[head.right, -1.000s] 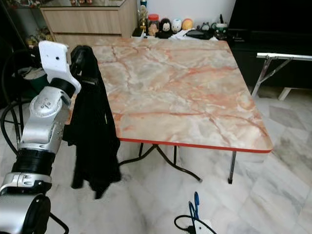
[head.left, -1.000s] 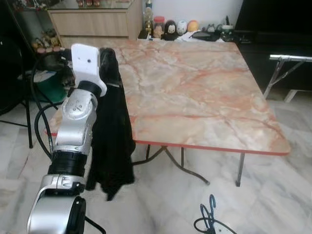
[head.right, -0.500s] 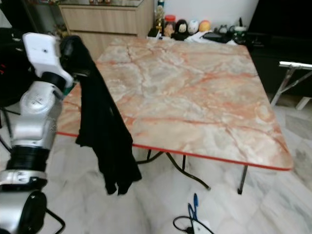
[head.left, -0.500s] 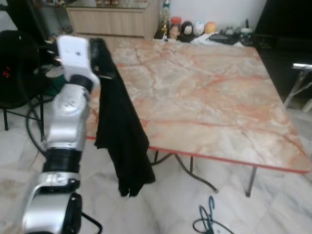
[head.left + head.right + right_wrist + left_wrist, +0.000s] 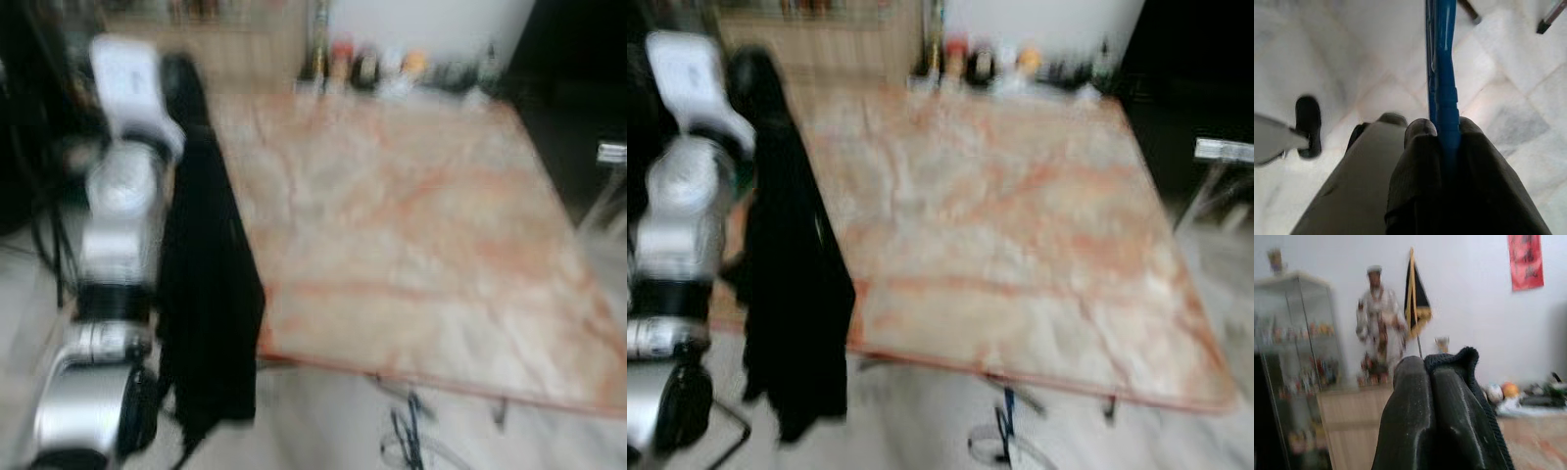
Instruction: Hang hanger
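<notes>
The left gripper [image 5: 1442, 416] is pinching a black garment [image 5: 208, 294] shut-fingered, dangling it beside the marble table [image 5: 411, 215]; the right gripper [image 5: 1442, 161] is clamping a blue hanger [image 5: 1442, 58] low over the floor; blur suggests walking, so both grips are needing steadiness, the hanger kept off the table legs.

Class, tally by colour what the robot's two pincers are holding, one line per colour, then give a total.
Black: 1, the black garment hanging from the shut left pincer beside the marble table.
Blue: 1, the blue hanger clamped in the shut right pincer, low over the floor.
Total: 2 held things.
</notes>
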`<state>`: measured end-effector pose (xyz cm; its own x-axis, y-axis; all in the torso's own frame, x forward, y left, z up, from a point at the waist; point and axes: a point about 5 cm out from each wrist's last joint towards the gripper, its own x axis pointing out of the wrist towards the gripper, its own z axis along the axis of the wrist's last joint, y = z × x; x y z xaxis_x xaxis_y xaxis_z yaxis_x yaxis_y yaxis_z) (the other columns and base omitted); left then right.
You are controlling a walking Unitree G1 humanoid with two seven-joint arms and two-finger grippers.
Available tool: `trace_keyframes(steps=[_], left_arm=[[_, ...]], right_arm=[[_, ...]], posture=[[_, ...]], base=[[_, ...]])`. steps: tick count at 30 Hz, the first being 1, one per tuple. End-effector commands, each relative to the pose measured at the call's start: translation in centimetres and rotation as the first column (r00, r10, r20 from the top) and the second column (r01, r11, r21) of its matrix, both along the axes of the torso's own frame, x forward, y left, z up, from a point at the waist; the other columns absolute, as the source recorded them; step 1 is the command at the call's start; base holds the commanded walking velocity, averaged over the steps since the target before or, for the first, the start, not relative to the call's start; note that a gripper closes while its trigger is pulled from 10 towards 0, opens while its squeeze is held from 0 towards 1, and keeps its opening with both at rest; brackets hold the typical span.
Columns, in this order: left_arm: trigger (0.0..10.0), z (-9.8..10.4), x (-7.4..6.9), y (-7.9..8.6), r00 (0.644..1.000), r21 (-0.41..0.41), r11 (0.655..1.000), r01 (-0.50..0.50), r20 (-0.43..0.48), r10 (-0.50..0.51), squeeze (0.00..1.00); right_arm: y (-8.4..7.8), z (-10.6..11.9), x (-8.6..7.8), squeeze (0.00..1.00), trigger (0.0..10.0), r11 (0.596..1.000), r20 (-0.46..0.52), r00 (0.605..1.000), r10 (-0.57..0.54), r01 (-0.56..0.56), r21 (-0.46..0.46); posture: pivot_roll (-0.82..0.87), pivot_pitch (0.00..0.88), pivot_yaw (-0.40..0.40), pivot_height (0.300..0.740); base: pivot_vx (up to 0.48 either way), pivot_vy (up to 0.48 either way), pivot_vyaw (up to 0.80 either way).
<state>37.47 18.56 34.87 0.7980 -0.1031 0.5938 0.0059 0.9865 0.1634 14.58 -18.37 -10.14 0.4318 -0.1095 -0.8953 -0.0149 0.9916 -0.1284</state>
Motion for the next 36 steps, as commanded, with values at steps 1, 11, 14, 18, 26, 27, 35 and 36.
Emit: trace_keyframes(steps=[1, 11, 14, 18, 26, 27, 35, 36], left_arm=[[10.0, 1.8, 0.0, -1.7, 0.997, 0.058, 0.997, 0.045, 0.063, -0.049, 0.00], [10.0, 7.2, 1.3, -2.8, 0.992, 0.120, 0.992, 0.048, 0.113, -0.061, 0.00], [10.0, 7.4, 1.3, -2.2, 0.992, 0.090, 0.996, 0.027, 0.118, -0.038, 0.00], [10.0, 2.9, 1.4, -0.8, 0.995, 0.002, 0.996, 0.084, 0.046, -0.084, 0.00], [10.0, -6.1, -3.5, 0.2, 0.980, -0.022, 0.986, 0.164, -0.108, -0.165, 0.00], [10.0, -7.2, -4.8, 0.5, 0.974, -0.041, 0.984, 0.172, -0.140, -0.176, 0.00], [10.0, -11.5, -10.2, 0.9, 0.928, -0.033, 0.978, 0.206, -0.309, -0.206, 0.00], [10.0, -12.3, -10.9, 0.9, 0.916, -0.030, 0.978, 0.209, -0.345, -0.206, 0.00]], right_arm=[[0.3, -0.3, -0.8, 0.00, 10.0, 1.000, -0.028, 1.000, -0.014, 0.014, 0.014], [0.2, -0.3, -0.8, 0.00, 10.0, 1.000, -0.028, 1.000, -0.011, 0.012, 0.015], [0.2, -0.3, -0.8, 0.00, 10.0, 1.000, -0.029, 1.000, -0.003, 0.004, 0.015], [0.3, -0.4, -1.1, 0.00, 10.0, 1.000, -0.037, 0.999, 0.009, -0.008, 0.019], [-0.1, -0.5, -1.5, 0.00, 10.0, 1.000, -0.047, 0.999, 0.011, -0.011, 0.010], [-0.2, -0.5, -1.6, 0.00, 10.0, 1.000, -0.051, 0.999, 0.014, -0.014, 0.008], [-0.2, -0.6, -1.8, 0.00, 10.0, 0.999, -0.059, 0.997, 0.047, -0.046, 0.006], [-0.2, -0.6, -1.7, 0.00, 10.0, 0.999, -0.059, 0.997, 0.047, -0.047, 0.006]], posture=[[0.08, 0.002, 0.027, 0.740], [0.09, 0.000, 0.032, 0.740], [0.09, 0.000, 0.030, 0.740], [0.09, 0.000, 0.022, 0.740], [0.08, 0.030, 0.024, 0.740], [0.08, 0.038, 0.024, 0.740], [0.09, 0.051, 0.022, 0.740], [0.10, 0.055, 0.020, 0.740]], base=[[0.371, 0.000, 0.00], [0.373, 0.000, 0.00], [0.351, 0.000, 0.00], [0.159, 0.000, 0.00], [0.000, 0.000, 0.00], [0.000, 0.000, 0.00], [0.000, 0.000, 0.00], [0.000, 0.000, 0.00]])
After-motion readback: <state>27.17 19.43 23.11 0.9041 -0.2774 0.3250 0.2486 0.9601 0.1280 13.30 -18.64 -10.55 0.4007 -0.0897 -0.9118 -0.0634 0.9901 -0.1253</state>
